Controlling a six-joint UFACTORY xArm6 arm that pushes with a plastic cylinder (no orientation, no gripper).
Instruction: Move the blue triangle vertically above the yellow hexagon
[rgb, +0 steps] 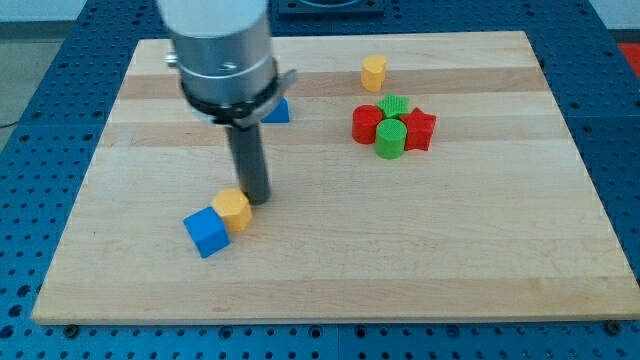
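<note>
The blue triangle (277, 111) lies near the view's top, mostly hidden behind the arm's grey body. A yellow hexagon (233, 209) sits left of centre, touching a blue cube (207, 232) at its lower left. My tip (258, 199) rests on the board right beside this yellow hexagon, at its upper right, and appears to touch it. The blue triangle is above and to the right of my tip. A second yellow block (374, 73) stands near the view's top, right of the triangle.
A tight cluster sits right of centre: a red block (366, 124), a green block (394, 105), a green cylinder (390, 138) and a red star-like block (420, 129). The wooden board (480, 240) lies on a blue perforated table.
</note>
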